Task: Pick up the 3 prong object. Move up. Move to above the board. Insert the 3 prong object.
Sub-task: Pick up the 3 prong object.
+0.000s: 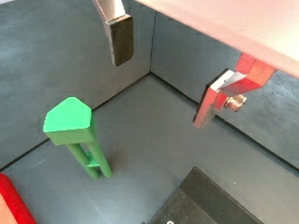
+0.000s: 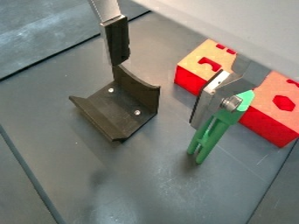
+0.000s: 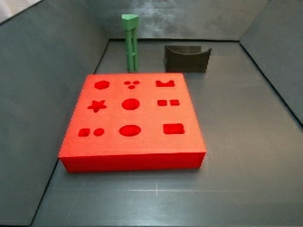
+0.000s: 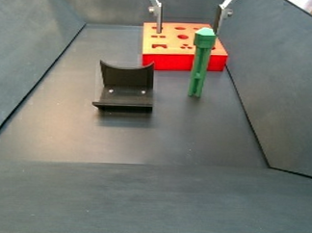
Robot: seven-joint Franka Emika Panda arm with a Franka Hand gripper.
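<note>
Claw [image 4: 190,8] hangs high w/ both fingers [image 4: 156,10] spread wide apart, nothing btwn them. We see the 3 prong object [image 4: 200,62] standing upright on the floor, lower than the claw & not touching it. In a wrist view [image 2: 215,128] it sits by one finger. The board [image 3: 131,118] lies just beside it; only a side view shows all its holes. The dark U-shaped block [image 4: 123,86] sits off to one side.

The gripper [image 4: 191,6] is cut off by the frame's upper edge in a side view — only finger tips show; the board [image 2: 239,87] is partly hidden behind a finger [image 2: 212,99]; the 3 prong object [image 3: 129,43] hides its base behind the board.
</note>
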